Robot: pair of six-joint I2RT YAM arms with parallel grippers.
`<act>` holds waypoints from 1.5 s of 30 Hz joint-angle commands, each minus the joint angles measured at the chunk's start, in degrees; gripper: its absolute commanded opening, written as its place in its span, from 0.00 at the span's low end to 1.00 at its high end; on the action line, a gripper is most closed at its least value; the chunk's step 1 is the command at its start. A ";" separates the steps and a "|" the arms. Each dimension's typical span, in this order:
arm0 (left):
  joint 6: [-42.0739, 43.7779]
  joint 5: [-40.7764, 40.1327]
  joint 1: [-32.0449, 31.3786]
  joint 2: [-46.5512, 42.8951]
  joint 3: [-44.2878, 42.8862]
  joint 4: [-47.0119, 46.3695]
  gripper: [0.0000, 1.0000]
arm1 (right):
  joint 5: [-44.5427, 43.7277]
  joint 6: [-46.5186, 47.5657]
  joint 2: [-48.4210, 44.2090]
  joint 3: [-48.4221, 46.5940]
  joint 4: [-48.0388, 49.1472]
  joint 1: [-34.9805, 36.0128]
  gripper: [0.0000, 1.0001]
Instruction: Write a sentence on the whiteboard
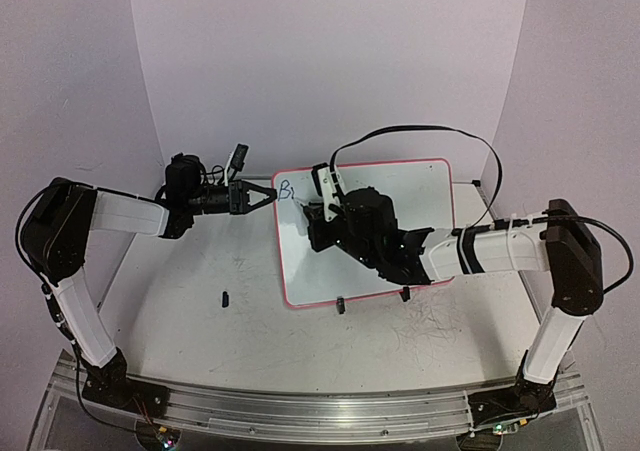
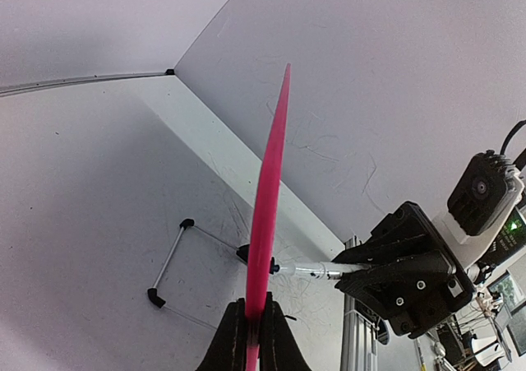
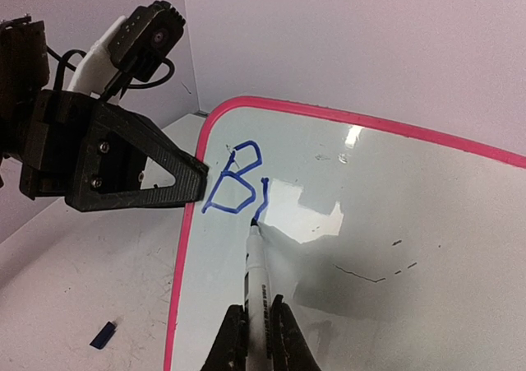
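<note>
The whiteboard with its red-pink rim stands tilted at the table's middle. My left gripper is shut on the board's left edge; in the left wrist view the pink rim runs edge-on up from between the fingers of that gripper. My right gripper is shut on a white marker, whose tip touches the board. The sentence consists of a blue "B" and one short stroke beside it, at the board's upper left corner.
A small dark blue cap lies on the scuffed tabletop left of the board. Two black clip feet sit at the board's near edge. A wire stand shows behind the board. Pale walls close in the back and sides.
</note>
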State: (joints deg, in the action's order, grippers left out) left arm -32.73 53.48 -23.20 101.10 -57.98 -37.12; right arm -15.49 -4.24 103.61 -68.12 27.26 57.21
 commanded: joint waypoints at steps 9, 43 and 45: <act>0.49 1.81 -0.97 -2.62 0.74 -1.51 0.00 | -4.03 1.26 0.41 -3.41 -0.27 -1.01 0.00; 0.65 1.75 -1.05 -2.63 0.77 -1.59 0.00 | -0.37 1.37 -3.36 -2.23 1.91 -1.48 0.00; 0.65 1.76 -1.03 -2.60 0.80 -1.60 0.00 | 0.13 1.09 -3.98 -1.96 1.92 -1.47 0.00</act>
State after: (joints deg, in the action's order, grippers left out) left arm -32.36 53.58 -23.27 100.88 -57.60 -37.56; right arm -15.76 -3.19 102.15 -67.92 27.40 56.16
